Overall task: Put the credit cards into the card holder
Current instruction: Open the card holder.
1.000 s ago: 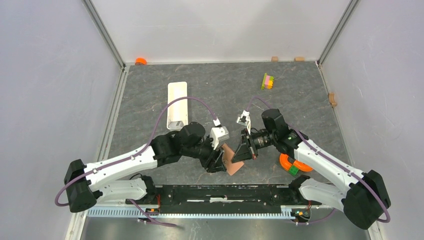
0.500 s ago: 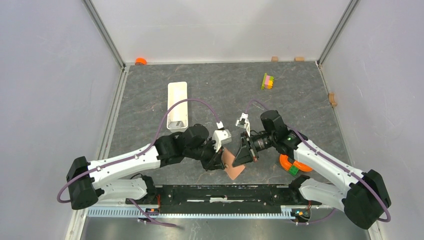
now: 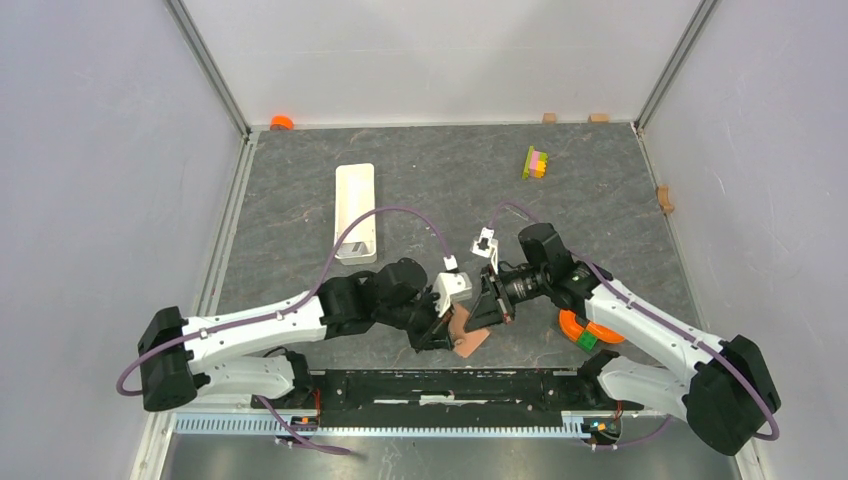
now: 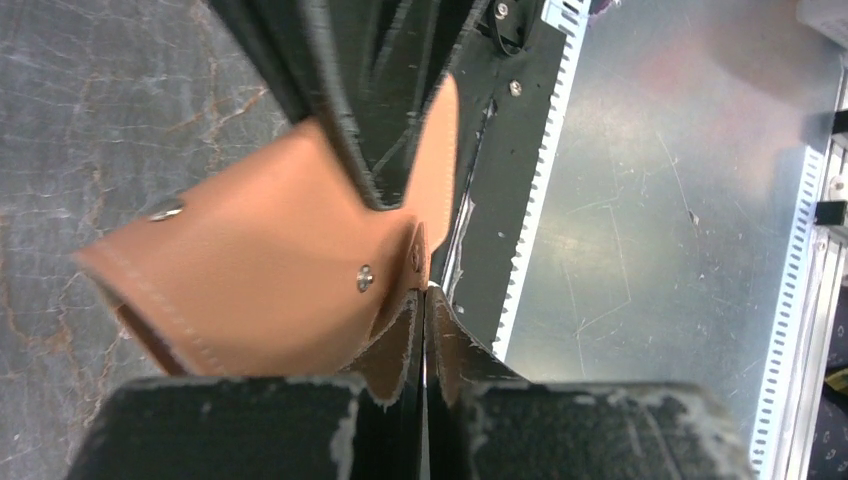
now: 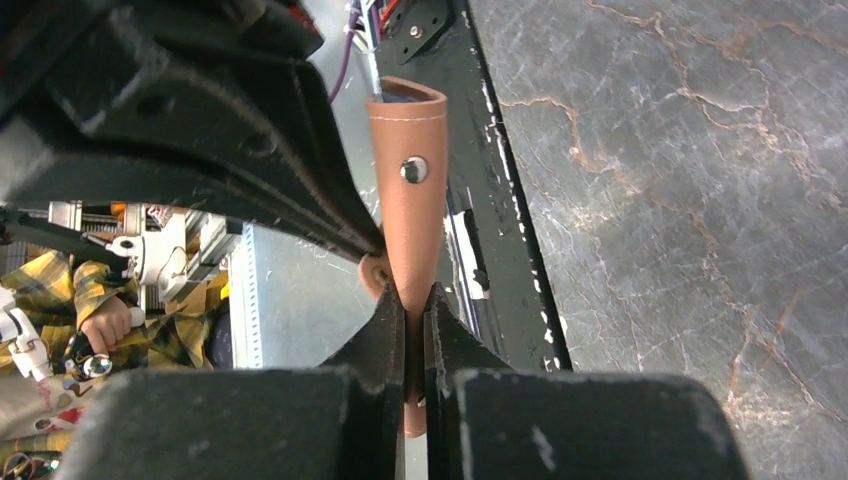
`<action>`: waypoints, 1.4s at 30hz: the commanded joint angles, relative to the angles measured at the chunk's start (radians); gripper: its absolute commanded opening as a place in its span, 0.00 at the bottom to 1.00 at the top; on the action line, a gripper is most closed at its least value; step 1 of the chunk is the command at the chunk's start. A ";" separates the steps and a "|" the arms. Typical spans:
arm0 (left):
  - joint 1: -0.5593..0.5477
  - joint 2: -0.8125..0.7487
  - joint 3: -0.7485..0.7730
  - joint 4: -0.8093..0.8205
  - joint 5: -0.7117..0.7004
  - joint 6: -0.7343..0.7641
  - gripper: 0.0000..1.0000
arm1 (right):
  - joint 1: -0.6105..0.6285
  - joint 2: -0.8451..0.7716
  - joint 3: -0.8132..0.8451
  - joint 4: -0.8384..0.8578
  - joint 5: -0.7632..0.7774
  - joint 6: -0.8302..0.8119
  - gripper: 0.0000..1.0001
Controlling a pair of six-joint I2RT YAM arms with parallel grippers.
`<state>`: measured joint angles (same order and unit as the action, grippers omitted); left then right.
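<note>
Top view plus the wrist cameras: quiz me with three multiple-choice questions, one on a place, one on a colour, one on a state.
1. On which side of the table does the white tray lie?
A. left
B. right
C. dead centre

2. The card holder is:
A. blue
B. reddish-brown
C. white

3. Of the left gripper and right gripper, which is shut on the card holder?
A. left only
B. right only
C. both

Answers:
1 A: in the top view it sits left of the midline.
2 B: brown leather shows in both wrist views.
3 C: each wrist view shows the leather pinched tight.
</note>
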<state>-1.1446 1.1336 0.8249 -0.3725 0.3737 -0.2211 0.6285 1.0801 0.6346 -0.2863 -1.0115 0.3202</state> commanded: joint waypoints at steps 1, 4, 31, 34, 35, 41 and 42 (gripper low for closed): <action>-0.065 0.025 0.005 0.080 0.028 0.032 0.02 | -0.013 0.000 0.004 0.186 0.085 0.050 0.00; -0.081 0.028 -0.003 0.075 0.000 0.035 0.02 | -0.024 -0.003 -0.006 0.205 0.094 0.070 0.00; 0.080 -0.353 -0.334 0.346 -0.514 -0.626 1.00 | -0.047 -0.209 -0.099 0.364 0.234 0.108 0.00; 0.112 -0.349 -0.378 0.431 -0.466 -0.645 0.94 | -0.047 -0.213 -0.118 0.389 0.203 0.133 0.00; 0.122 -0.343 -0.385 0.455 -0.450 -0.650 0.90 | -0.047 -0.215 -0.123 0.388 0.203 0.135 0.00; 0.135 -0.262 -0.379 0.520 -0.381 -0.649 0.54 | -0.047 -0.213 -0.140 0.370 0.205 0.126 0.00; 0.136 -0.246 -0.377 0.533 -0.358 -0.649 0.48 | -0.047 -0.211 -0.143 0.368 0.215 0.127 0.00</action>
<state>-1.0149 0.8402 0.4381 0.0422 -0.0666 -0.8444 0.5816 0.8803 0.4980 0.0376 -0.7834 0.4351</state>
